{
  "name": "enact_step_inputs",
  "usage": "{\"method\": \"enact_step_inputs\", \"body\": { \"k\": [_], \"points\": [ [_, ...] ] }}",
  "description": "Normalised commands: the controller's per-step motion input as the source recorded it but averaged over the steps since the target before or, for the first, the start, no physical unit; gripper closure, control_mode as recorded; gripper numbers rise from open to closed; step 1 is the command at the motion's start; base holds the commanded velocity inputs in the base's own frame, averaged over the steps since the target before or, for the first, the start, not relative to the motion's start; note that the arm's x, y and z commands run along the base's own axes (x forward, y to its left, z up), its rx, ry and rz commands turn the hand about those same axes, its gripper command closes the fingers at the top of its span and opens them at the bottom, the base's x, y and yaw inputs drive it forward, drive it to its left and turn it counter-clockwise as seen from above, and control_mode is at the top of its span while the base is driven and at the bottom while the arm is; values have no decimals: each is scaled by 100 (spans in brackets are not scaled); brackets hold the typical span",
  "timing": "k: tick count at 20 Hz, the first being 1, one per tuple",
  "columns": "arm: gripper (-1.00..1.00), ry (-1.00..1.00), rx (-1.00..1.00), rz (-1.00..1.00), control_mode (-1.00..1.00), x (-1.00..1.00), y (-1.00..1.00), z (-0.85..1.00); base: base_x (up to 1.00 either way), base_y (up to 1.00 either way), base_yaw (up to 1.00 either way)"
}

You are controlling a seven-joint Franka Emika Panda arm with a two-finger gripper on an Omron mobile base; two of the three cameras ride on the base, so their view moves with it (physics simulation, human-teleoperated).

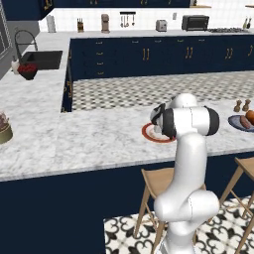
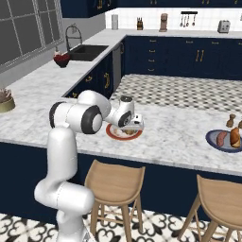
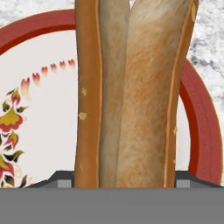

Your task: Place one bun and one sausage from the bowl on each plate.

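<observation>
The orange-red-rimmed plate (image 2: 124,133) lies on the marble worktop (image 2: 179,132) straight ahead of the robot, and the end effector (image 2: 133,124) hovers directly over it, pinching a bun (image 3: 131,92) between its fingers; in the hand view the split, orange-brown roll runs up the middle of the picture with the plate's red rim and floral cream centre (image 3: 39,113) right behind it. The bun looks not yet let go, so I judge this to be the moment of setting the bun down on that plate. No sausage can be made out on this plate, though the arm hides part of it. Well to the right of the plate, near the worktop's end, sits the dark-rimmed plate (image 2: 226,141) with a sausage (image 2: 220,138) and another bun (image 2: 235,137) on it, just in front of two small brown shakers (image 2: 230,120). The blue-rimmed plate can be picked out here. So little of the job seems left: release this bun and add a sausage. The arm rises from its base, bends at a high elbow (image 2: 78,116), and reaches forward and downward toward the plate, wrist turned so the fingers point down at its centre.
</observation>
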Motion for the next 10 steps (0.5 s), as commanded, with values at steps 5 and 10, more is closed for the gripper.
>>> {"method": "enact_step_inputs", "body": {
  "k": [5,10],
  "points": [
    [-100,0,0,0,-100,0,0,0,0,0,0],
    [-100,0,0,0,-100,0,0,0,0,0,0]
  ]
}}
